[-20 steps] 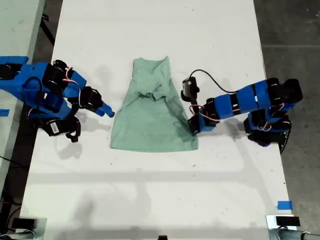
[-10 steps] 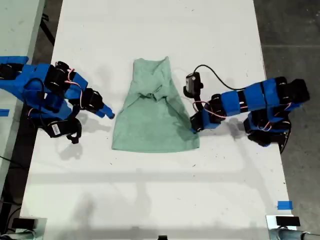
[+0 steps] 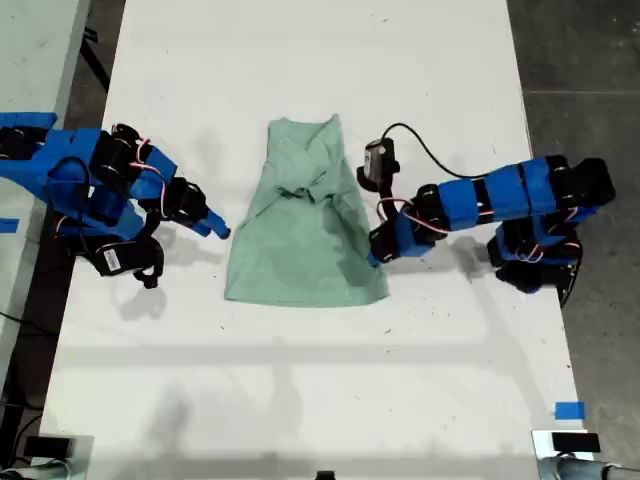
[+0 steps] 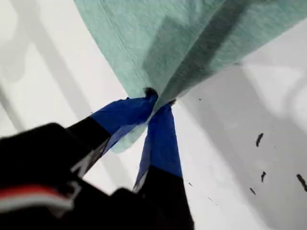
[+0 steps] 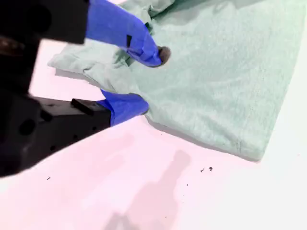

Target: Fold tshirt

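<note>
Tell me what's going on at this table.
Two blue arms are working on a pale green tshirt that lies partly folded on the white table. My first gripper, on the exterior view's right, is shut on the shirt's edge and pinches a fold of cloth. My second gripper, on the exterior view's left, is open at the opposite edge, with one finger above the cloth, and has not closed on it. The fold is not finished.

We record the tshirt (image 3: 305, 235), plain pale mint-green cloth, lying partly folded on the white worktop (image 3: 300, 390), narrow and bunched at its far end, wider at the near hem, with the hem corner on the exterior view's right lifted and creased.
</note>
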Available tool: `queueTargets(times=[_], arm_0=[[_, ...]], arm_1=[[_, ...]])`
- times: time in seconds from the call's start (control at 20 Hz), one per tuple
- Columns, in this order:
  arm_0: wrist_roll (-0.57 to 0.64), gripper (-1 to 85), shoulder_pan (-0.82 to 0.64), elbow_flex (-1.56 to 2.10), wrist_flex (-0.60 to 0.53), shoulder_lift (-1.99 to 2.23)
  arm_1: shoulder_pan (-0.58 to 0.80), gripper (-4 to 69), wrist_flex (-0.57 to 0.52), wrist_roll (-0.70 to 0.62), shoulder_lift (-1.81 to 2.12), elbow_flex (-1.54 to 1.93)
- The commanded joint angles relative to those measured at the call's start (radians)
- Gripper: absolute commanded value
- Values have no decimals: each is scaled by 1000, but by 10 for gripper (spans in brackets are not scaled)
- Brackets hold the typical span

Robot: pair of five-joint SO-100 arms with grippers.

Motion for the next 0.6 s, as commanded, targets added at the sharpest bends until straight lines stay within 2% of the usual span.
queueTargets(times=[0.0,0.35,0.4,0.45,0.5,0.55], arm_0=[[-11,128,14,-106,-23,3],[-14,128,17,-106,-34,-5],[-14,129,17,-106,-34,-5],[-14,132,17,-106,-34,-5],[-14,140,17,-106,-34,-6],[-14,150,15,-106,-35,-6]], arm_1=[[-17,-13,-8,14,-69,-184],[-28,-13,-26,44,-495,-541],[-29,73,-6,49,-545,-598],[-31,316,41,38,-586,-670],[-32,402,100,6,-607,-742],[-32,381,160,3,-601,-785]])
